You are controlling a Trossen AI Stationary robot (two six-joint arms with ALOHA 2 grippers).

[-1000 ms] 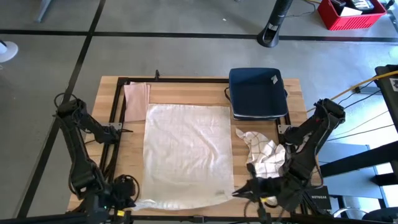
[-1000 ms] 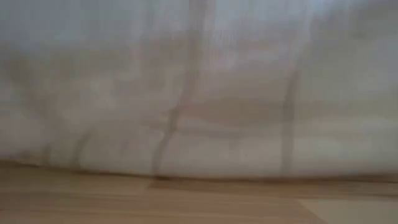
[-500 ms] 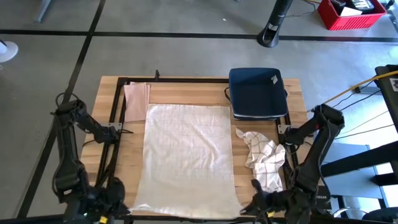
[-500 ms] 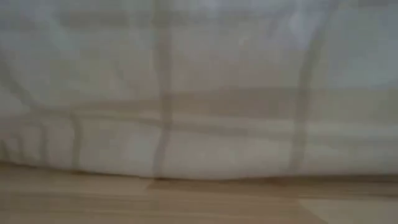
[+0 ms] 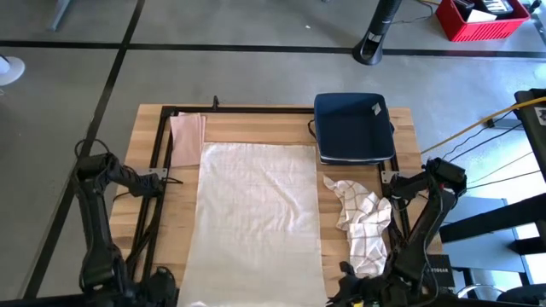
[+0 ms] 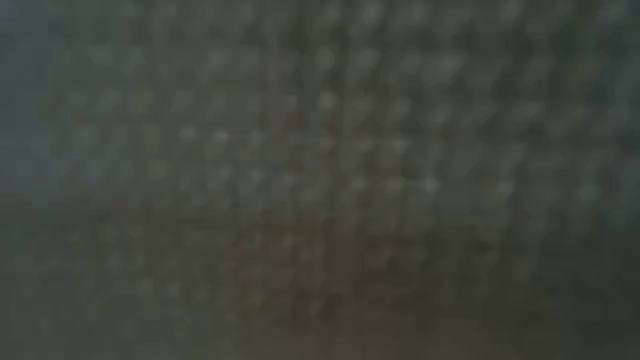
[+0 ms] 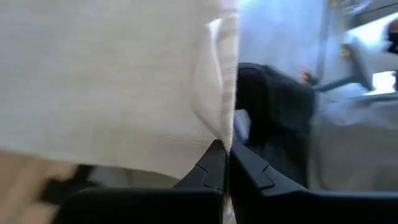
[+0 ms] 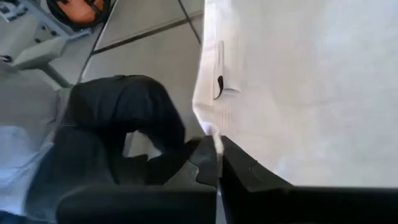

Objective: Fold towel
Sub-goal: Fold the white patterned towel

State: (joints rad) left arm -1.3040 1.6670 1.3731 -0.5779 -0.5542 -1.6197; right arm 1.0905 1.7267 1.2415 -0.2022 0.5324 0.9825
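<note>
The white towel [image 5: 256,217] lies spread flat down the middle of the wooden table [image 5: 145,128], its near edge lifted at six o'clock, where both grippers have it. The left gripper [image 7: 222,163] is clamped shut on the near left corner, and the right gripper [image 8: 217,163] is pinched closed on the near right corner; both sit at the table's near edge, almost out of the overhead view. No fold is made yet, I judge: the cloth is still a full single layer, so carrying the near edge toward twelve o'clock and every later fold remain. A crumpled checked cloth [image 5: 363,217] rests at four o'clock, a pink cloth [image 5: 188,136] at eleven, and a dark blue tray [image 5: 353,128] at one o'clock.
</note>
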